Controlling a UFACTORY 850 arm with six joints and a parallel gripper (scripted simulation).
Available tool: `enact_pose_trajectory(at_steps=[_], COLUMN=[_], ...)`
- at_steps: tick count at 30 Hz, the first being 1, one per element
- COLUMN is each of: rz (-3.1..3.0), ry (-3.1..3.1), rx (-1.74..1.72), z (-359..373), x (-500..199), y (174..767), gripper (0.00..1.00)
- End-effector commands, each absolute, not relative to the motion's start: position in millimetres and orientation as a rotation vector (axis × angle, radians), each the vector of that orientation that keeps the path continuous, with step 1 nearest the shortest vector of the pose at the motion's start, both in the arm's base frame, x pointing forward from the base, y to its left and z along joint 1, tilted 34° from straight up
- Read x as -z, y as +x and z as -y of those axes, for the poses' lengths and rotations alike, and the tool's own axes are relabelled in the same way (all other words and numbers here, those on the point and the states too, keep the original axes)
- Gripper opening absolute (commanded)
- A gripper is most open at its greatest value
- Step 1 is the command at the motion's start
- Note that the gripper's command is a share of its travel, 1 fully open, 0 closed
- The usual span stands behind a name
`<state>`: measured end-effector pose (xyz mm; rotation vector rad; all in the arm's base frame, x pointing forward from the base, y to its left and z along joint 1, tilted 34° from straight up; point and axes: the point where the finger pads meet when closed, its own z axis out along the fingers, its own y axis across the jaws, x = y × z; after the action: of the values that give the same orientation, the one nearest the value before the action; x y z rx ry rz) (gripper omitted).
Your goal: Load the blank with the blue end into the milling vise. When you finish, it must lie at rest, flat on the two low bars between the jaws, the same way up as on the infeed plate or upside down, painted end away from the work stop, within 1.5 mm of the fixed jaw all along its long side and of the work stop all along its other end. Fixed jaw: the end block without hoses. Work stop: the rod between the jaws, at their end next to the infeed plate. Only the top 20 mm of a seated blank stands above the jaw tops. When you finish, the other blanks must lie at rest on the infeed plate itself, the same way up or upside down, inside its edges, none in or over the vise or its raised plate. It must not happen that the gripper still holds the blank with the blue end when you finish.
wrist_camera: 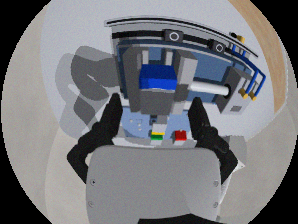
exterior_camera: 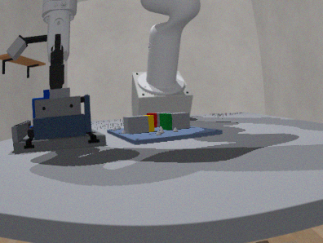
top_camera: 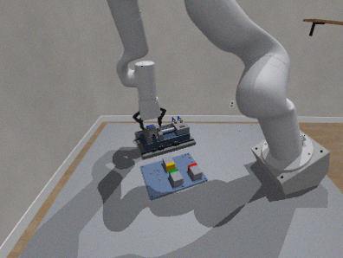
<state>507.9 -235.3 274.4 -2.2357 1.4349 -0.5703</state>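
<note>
The blue-ended blank (top_camera: 150, 127) (exterior_camera: 59, 93) (wrist_camera: 156, 100) stands between the jaws of the vise, its top above them. Its blue end points away from the infeed plate (top_camera: 152, 190) (exterior_camera: 136, 141) (wrist_camera: 175, 119). In the wrist view its long sides look close to the fixed jaw (wrist_camera: 131, 82) (exterior_camera: 57, 107) and the moving jaw (wrist_camera: 185, 82); I cannot tell millimetre gaps. The work stop and low bars under the blank are hidden or unclear. My gripper (top_camera: 151, 126) (exterior_camera: 56, 87) (wrist_camera: 156, 102) is open above the vise, one finger on each side of the blank, apart from it.
Yellow-ended (top_camera: 170, 164) (exterior_camera: 136, 125), green-ended (top_camera: 176, 178) (exterior_camera: 181, 121) and red-ended (top_camera: 196, 172) (wrist_camera: 180, 135) blanks lie on the infeed plate, beside small pale pegs. Blue hoses (wrist_camera: 256, 80) rise at the vise's other end block. The vise stands on a raised plate (top_camera: 169, 150) (exterior_camera: 61, 146).
</note>
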Motion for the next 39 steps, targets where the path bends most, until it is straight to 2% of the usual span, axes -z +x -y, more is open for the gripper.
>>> enact_pose_trajectory(at_steps=[1,39], rz=[-1.435,-1.435], ry=[-2.235,-2.235], rx=[0.572,0.573], z=[235.9,236.6], x=[-276.1,-280.9], y=[507.7,504.5], gripper=[1.00,1.00])
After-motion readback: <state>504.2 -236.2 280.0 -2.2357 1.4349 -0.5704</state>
